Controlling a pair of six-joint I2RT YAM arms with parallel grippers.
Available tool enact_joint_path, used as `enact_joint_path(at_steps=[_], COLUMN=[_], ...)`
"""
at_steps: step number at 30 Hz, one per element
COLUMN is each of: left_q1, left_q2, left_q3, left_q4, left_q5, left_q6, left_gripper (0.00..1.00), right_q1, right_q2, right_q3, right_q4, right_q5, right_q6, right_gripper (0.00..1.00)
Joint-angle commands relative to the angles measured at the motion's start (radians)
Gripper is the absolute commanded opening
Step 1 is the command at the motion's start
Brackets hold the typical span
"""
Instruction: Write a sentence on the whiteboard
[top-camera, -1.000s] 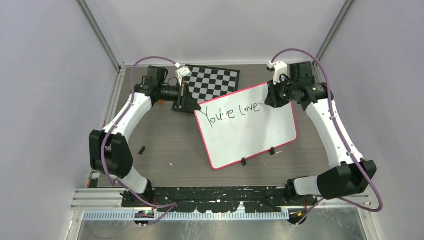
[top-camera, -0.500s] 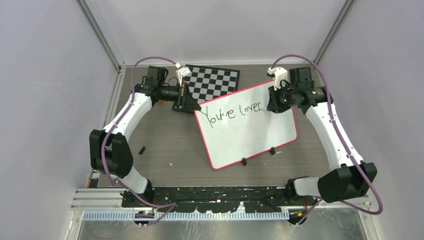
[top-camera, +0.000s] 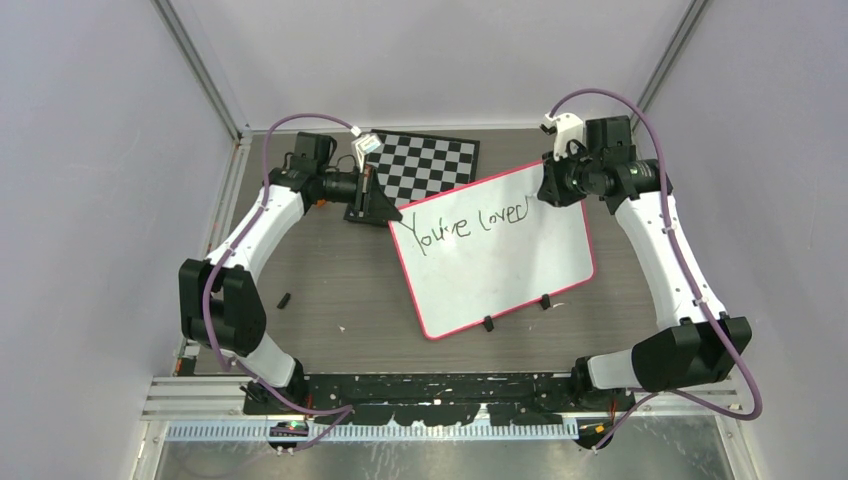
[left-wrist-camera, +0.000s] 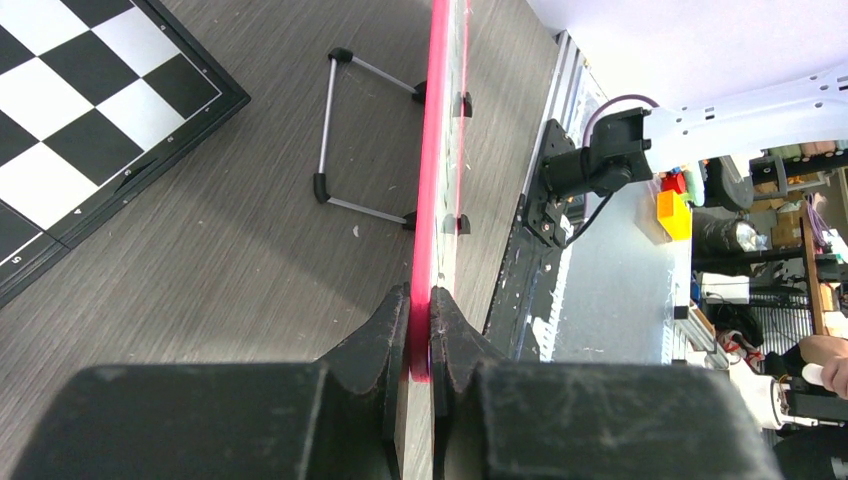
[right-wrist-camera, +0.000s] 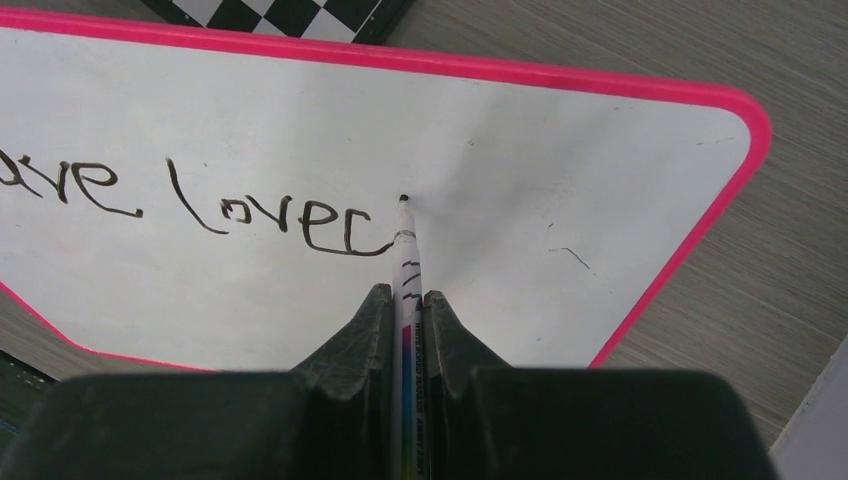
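Observation:
The whiteboard (top-camera: 500, 265) with its pink frame lies tilted in the middle of the table. The sentence (top-camera: 470, 222) in black marker reads "You're loved" along the board's far side, and its tail shows in the right wrist view (right-wrist-camera: 280, 215). My left gripper (top-camera: 378, 205) is shut on the board's far left corner, its jaws pinching the pink edge (left-wrist-camera: 421, 330). My right gripper (top-camera: 548, 190) is shut on a white marker (right-wrist-camera: 408, 260) with its black tip on the board, drawing the stem of the last letter.
A black-and-white checkerboard (top-camera: 425, 165) lies behind the whiteboard at the back. Two black clips (top-camera: 487, 323) sit on the board's near edge. A small black piece (top-camera: 284, 299) lies on the table to the left. A wire stand (left-wrist-camera: 365, 140) shows under the board.
The right gripper has moved the marker rightward and then toward the far edge. The last letter has gained a stroke after "love". The left arm has not moved.

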Motion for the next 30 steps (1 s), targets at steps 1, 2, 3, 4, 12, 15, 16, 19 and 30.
enact_joint_path(at_steps=[1, 2, 3, 4, 12, 15, 16, 19, 30], left_q1=[-0.028, -0.028, -0.028, -0.028, -0.028, -0.028, -0.028, -0.028, -0.028], left_q2=[0.004, 0.005, 0.004, 0.004, 0.008, 0.008, 0.007, 0.010, 0.008], left_q3=[0.013, 0.013, 0.014, 0.014, 0.019, 0.019, 0.020, 0.022, 0.021], left_q4=[-0.015, -0.015, -0.015, -0.015, -0.016, -0.016, -0.017, -0.020, -0.025], left_q5=[-0.025, -0.026, -0.026, -0.026, -0.026, -0.027, -0.029, -0.029, -0.033], left_q6=[0.022, 0.022, 0.021, 0.021, 0.023, 0.023, 0.023, 0.025, 0.034], left_gripper=[0.00, 0.00, 0.00, 0.00, 0.00, 0.00, 0.00, 0.00, 0.00], right_q1=[-0.001, -0.002, -0.003, -0.001, -0.001, -0.002, -0.002, -0.002, -0.002], right_q2=[0.014, 0.013, 0.012, 0.012, 0.022, 0.018, 0.014, -0.006, -0.091], right_q3=[0.060, 0.063, 0.067, 0.072, 0.101, 0.082, 0.070, 0.024, -0.093], right_q4=[0.064, 0.068, 0.069, 0.070, 0.067, 0.057, 0.053, 0.049, 0.026], right_q5=[0.012, 0.013, 0.013, 0.016, 0.022, 0.015, 0.012, 0.003, 0.026], right_q6=[0.019, 0.020, 0.020, 0.020, 0.020, 0.014, 0.013, 0.008, -0.017], right_gripper=[0.00, 0.00, 0.00, 0.00, 0.00, 0.00, 0.00, 0.00, 0.00])
